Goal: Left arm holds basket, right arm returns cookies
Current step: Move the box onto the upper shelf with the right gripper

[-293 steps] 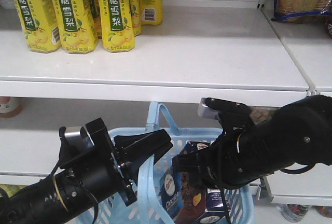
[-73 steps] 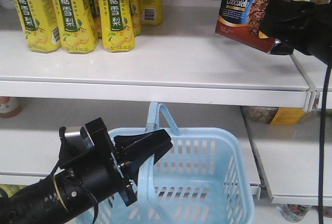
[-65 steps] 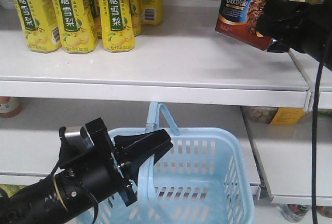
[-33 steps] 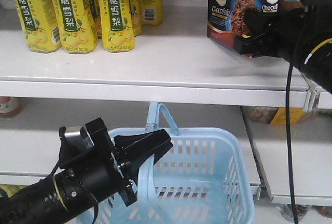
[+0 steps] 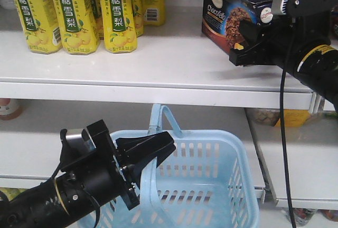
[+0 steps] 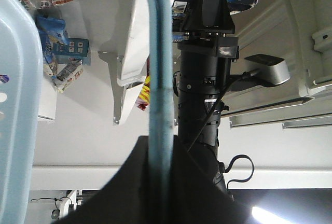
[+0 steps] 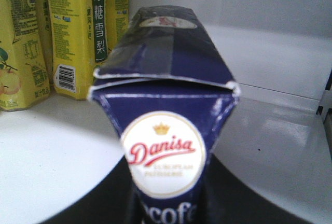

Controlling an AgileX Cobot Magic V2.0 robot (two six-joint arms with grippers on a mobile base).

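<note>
Front-facing view shows the right arm [image 5: 311, 62] reaching in from the right side over the upper white shelf [image 5: 174, 59], its pincer [image 5: 248, 40] clamped on the cookies [image 5: 232, 11], a dark navy box with a chocolate cookie picture and a round white logo. The box is tilted, leaning toward the back wall, above the right part of that shelf near its right end; whether its lower edge touches the shelf I cannot tell. From the right wrist view the box [image 7: 166, 125] fills the middle, its end flap showing the "Danisa" logo, with the black pincer parts pressed against both its sides lower down. Yellow drink cartons [image 5: 74, 11] stand in a row along the back left of the same shelf, well apart from the box. Below, the left arm [image 5: 58, 191] comes in from the lower left corner, and its pincer [image 5: 145, 157] is closed on a hoop handle [image 5: 163, 120] of the light blue basket [image 5: 211, 186], which hangs in front of the lower shelf with nothing visible inside. The left wrist view shows that handle [image 6: 160, 79] running straight down between the black jaws, which grip it on both sides.
</note>
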